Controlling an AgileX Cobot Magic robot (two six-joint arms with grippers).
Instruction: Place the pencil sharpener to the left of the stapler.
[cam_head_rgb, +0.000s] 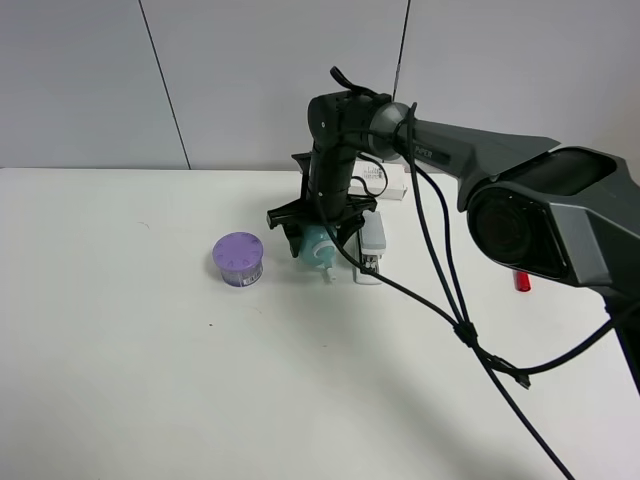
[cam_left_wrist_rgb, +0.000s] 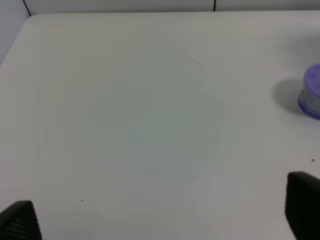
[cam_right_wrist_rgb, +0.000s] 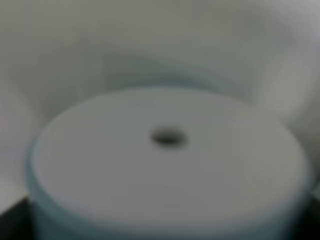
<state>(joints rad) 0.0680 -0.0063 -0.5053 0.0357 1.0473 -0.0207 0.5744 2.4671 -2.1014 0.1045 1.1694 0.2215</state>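
Observation:
The teal pencil sharpener (cam_head_rgb: 315, 246) lies just left of the grey-and-white stapler (cam_head_rgb: 372, 248), its small crank pointing toward the table's front. My right gripper (cam_head_rgb: 321, 233) reaches in from the right and comes down over it, a finger on each side, shut on it. Up close, the right wrist view is filled by the blurred pale end face of the pencil sharpener (cam_right_wrist_rgb: 170, 165) with a small dark hole. My left gripper (cam_left_wrist_rgb: 160, 220) is open over bare table, holding nothing; it does not show in the exterior high view.
A purple round cylinder (cam_head_rgb: 239, 259) stands left of the sharpener and shows at the edge of the left wrist view as the purple cylinder (cam_left_wrist_rgb: 312, 92). A flat white box (cam_head_rgb: 386, 181) lies behind the stapler. A small red object (cam_head_rgb: 522, 280) sits far right. Black cables (cam_head_rgb: 455, 320) hang from the arm.

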